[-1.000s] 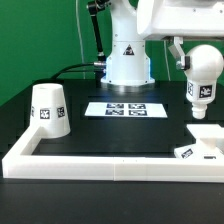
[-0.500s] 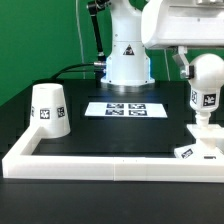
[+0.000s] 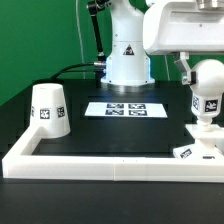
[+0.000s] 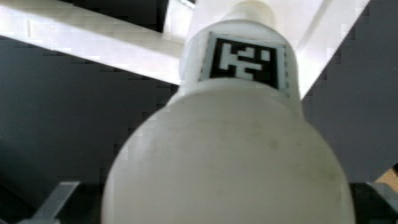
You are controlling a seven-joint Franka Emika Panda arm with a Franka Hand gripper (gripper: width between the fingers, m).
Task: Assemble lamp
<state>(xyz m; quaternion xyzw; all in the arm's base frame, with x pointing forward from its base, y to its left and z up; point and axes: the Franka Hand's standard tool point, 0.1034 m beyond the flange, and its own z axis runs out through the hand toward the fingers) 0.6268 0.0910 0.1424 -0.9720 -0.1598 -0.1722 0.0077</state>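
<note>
**Exterior view.** The end effector [image 3: 197,70] is clamped on the round head of the bulb [image 3: 207,98], with the stem pointing down. Over the last second the bulb has travelled toward the exterior view's right and descended. Its stem now stands over the base [image 3: 198,150], which lies in the near corner of the bench [image 3: 120,135] on the exterior view's right. Contact between stem and base cannot be determined. The shade [image 3: 48,109] stands upright near the opposite side edge, inside the border rail [image 3: 110,165]. The marker board [image 3: 125,109] lies toward the rear edge.

**Wrist view.** The bulb fills the picture, tag toward the camera. Dark fingers [image 4: 54,200] flank its head, consistent with a firm grip.

**Assessment.** Transport appears finished, and seating the bulb in the base is the step in hand. Fitting the shade remains
</note>
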